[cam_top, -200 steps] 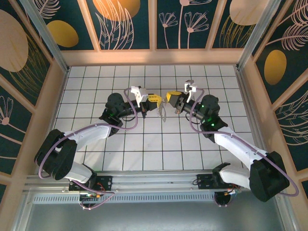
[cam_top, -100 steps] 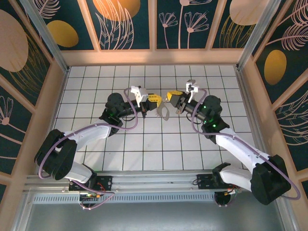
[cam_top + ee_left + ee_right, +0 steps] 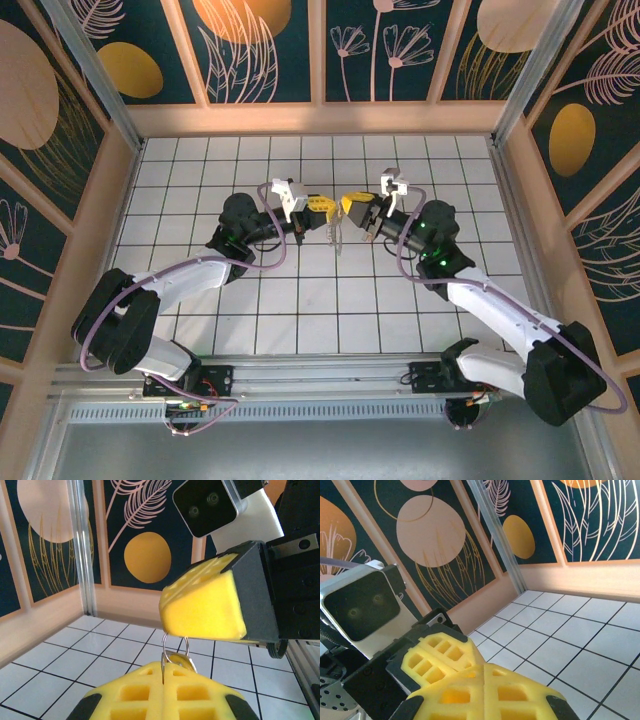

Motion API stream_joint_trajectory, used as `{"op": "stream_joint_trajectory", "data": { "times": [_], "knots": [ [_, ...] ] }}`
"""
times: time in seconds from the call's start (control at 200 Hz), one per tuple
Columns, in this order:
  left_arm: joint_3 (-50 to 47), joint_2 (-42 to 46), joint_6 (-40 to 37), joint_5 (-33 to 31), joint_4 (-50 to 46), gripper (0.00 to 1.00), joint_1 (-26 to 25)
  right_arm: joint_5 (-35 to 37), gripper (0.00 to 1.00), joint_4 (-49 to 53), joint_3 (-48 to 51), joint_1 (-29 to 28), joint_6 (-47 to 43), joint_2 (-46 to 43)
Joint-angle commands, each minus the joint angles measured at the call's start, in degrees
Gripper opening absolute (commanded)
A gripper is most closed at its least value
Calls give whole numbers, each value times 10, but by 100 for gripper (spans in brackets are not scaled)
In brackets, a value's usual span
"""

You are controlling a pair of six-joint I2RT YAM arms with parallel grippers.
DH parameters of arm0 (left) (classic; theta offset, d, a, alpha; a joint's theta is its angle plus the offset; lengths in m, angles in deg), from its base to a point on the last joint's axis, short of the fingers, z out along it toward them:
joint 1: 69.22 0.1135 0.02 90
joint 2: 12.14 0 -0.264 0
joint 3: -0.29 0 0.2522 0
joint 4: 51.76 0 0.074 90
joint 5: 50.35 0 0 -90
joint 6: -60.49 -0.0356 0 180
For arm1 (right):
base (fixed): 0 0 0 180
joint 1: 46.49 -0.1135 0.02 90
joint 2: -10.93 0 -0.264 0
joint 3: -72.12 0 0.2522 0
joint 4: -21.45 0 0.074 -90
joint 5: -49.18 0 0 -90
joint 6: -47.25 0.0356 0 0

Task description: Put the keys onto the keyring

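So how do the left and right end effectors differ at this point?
The left end effector is shut on the keyring, whose wire rises out of its seam. The right end effector is shut with nothing showing in its seam. From above, the left reaches in from the left side of the table, the right from the right side. Both are yellow-tipped, shut and close together.

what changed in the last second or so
The right gripper edged left toward the left gripper, narrowing the gap between their tips, and the keyring hanging below them shifted slightly. Nothing was taken hold of or let go. The left arm stayed where it was, and both grippers stayed shut.
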Motion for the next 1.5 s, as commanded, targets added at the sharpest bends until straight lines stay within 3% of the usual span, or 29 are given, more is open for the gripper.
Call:
{"op": "stream_joint_trajectory", "data": {
  "times": [0.0,0.886,1.497],
  "knots": [
    [22,3,-3,13,17,0,-5,-9,0,-21,-21,-3,1,7],
    [20,9,-1,17,24,0,-5,13,0,-21,5,21,-5,27],
    [22,3,3,16,34,0,-5,-46,0,-21,25,22,5,32]
  ]
}}
